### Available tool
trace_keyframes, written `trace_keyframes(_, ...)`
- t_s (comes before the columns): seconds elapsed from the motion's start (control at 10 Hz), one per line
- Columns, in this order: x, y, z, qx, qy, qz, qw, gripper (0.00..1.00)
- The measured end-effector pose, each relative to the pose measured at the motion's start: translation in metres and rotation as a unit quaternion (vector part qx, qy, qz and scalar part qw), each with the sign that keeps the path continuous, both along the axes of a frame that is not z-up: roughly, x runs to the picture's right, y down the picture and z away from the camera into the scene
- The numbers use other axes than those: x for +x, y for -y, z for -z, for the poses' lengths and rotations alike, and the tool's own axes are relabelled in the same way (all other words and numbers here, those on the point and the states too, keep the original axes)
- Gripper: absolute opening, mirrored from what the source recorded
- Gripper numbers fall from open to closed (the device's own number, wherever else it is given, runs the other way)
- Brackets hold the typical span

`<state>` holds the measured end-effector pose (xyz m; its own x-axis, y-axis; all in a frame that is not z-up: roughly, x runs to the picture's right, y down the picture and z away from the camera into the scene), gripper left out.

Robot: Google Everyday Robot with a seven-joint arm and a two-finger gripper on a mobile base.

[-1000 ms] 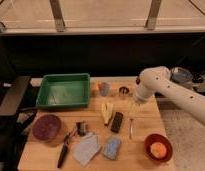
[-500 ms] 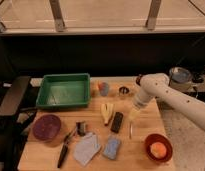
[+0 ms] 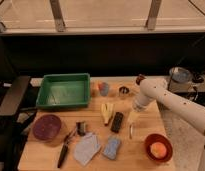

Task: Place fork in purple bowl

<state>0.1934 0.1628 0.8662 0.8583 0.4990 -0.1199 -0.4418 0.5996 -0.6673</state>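
Observation:
The fork (image 3: 130, 131) is a slim silver piece lying on the wooden table, right of centre, between a black block and the red bowl. The purple bowl (image 3: 47, 127) sits at the table's left front and looks empty. My gripper (image 3: 133, 118) points down from the white arm (image 3: 168, 102) that comes in from the right. It hangs just above the fork's far end, and I cannot tell if it touches the fork. The purple bowl is far to the gripper's left.
A green tray (image 3: 63, 91) stands at the back left. A red bowl (image 3: 158, 147) holding an orange thing sits front right. A black block (image 3: 116, 122), a yellow item (image 3: 107, 112), a blue sponge (image 3: 112, 147), a grey cloth (image 3: 86, 148), a black-handled utensil (image 3: 63, 150) and two small cups (image 3: 103, 89) lie between them.
The arm has moved down, bringing the gripper from higher above the fork to just over it. Nothing on the table has moved.

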Motion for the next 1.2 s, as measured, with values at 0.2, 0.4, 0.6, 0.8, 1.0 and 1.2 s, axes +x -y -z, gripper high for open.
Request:
trace_keyframes(0.2,0.0,-0.01,-0.005,-0.018,0.001,-0.008,0.9998,0.8)
trace_keyframes(0.4,0.001,-0.016,-0.007,-0.029,0.001,-0.014,0.9995,0.8)
trace_keyframes(0.6,0.002,-0.019,-0.008,-0.035,0.002,-0.021,0.9992,0.67)
trace_keyframes(0.8,0.002,-0.019,-0.007,-0.037,0.002,-0.021,0.9991,0.44)
trace_keyframes(1.0,0.002,-0.018,-0.006,-0.036,0.002,-0.021,0.9991,0.27)
trace_keyframes(1.2,0.005,-0.02,-0.004,-0.04,0.0,-0.019,0.999,0.06)
